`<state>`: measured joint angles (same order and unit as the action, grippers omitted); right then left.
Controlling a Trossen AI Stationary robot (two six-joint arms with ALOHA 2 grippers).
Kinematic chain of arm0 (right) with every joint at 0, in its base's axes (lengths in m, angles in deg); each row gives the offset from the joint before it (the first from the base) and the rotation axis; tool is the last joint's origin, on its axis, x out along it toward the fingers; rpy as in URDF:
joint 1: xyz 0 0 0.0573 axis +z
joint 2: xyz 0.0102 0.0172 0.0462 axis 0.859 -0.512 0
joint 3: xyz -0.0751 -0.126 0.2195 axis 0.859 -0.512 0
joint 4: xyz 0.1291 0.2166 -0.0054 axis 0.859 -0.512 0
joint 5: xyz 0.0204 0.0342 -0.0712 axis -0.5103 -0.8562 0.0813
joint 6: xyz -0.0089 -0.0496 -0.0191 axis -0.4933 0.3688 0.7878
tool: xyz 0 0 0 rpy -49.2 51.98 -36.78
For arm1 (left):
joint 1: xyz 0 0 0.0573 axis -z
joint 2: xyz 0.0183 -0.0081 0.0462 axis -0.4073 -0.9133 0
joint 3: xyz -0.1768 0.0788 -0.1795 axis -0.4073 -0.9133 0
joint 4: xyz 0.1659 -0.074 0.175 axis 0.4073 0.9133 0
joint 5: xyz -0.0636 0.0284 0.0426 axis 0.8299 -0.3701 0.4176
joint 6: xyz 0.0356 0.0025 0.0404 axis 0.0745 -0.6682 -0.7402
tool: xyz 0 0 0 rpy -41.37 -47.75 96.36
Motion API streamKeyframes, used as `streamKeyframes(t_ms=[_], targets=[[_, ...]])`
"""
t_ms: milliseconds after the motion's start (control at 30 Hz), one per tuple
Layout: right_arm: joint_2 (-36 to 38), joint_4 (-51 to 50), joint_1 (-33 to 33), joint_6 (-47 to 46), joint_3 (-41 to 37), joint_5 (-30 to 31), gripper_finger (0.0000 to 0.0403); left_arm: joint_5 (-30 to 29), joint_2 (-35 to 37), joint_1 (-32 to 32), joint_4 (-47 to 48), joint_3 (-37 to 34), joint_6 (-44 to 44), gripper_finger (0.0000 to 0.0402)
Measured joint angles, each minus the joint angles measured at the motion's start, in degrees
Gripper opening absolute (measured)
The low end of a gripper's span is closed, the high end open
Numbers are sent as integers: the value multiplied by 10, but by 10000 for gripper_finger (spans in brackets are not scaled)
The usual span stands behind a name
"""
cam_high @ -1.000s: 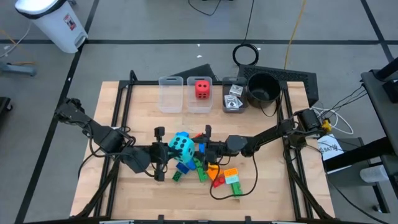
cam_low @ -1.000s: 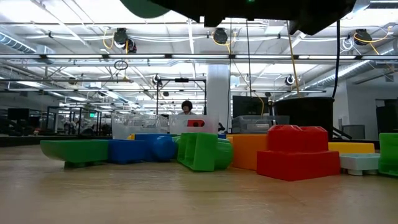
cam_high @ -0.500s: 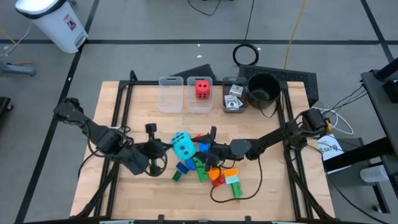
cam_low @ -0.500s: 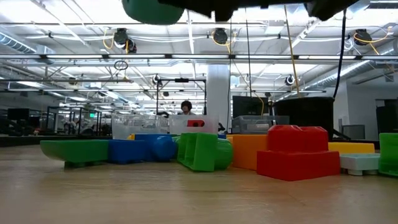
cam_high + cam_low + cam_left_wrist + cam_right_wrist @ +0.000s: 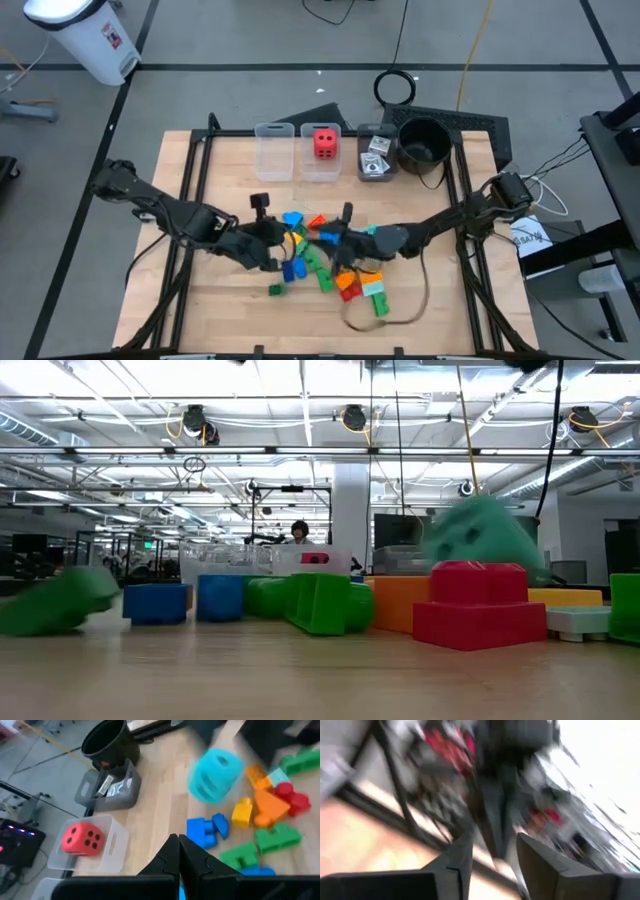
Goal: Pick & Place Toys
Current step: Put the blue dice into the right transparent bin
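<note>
High view: the teal die, pinched between the two grippers above mid-table a sec ago, is gone from there. Left wrist view shows the teal die (image 5: 215, 775) blurred, loose, over the wood just past the brick pile (image 5: 260, 815), towards the table's right side. Low view has it as a teal smear behind the red brick (image 5: 478, 605), so prob. tumbling or just landed; can't tell if it's at rest.

Left gripper (image 5: 179, 840): fingers shut tight, nothing in them, over the pile's left side near table centre. Right gripper (image 5: 492, 845): fingers apart, nothing seen betw. them, at the pile's right side.

Pile is disturbed: a green brick (image 5: 275, 290) now sits apart, towards the near edge, and blurs in the low view; blue bricks (image 5: 190, 600) have spread.

Meaning, as I judge it: the two-arm lift failed and the die isn't placed. It needs finding and re-gripping, prob. w/ one gripper opened wide.

Red die (image 5: 324, 142) is already in a clear bin (image 5: 320, 172) at the far edge; cards are in the grey bin (image 5: 362, 168) beside the black pot (image 5: 422, 140). Bricks not yet sorted.
</note>
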<state>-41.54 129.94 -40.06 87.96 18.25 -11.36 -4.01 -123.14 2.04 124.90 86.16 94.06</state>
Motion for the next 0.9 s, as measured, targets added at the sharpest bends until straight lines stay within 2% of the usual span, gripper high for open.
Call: streamKeyframes(t_ms=[133,300,400,533,733,800,900], targets=[[-5,-31,4,23,-4,136,102,3,1,-21,30,0,37,1],[27,-54,51,51,-2,224,93,39,1,-48,29,-3,38,0],[72,-124,85,37,-4,264,87,65,14,-64,-46,-44,5,0],[163,-277,137,-87,-3,303,74,123,44,-91,-214,-157,-37,0],[285,-628,162,-402,22,304,56,179,65,-138,-479,-316,-67,1],[299,-726,160,-466,36,286,70,204,65,-153,-517,-343,-68,1],[297,-804,150,-523,54,197,125,224,65,-169,-540,-362,-67,1]])
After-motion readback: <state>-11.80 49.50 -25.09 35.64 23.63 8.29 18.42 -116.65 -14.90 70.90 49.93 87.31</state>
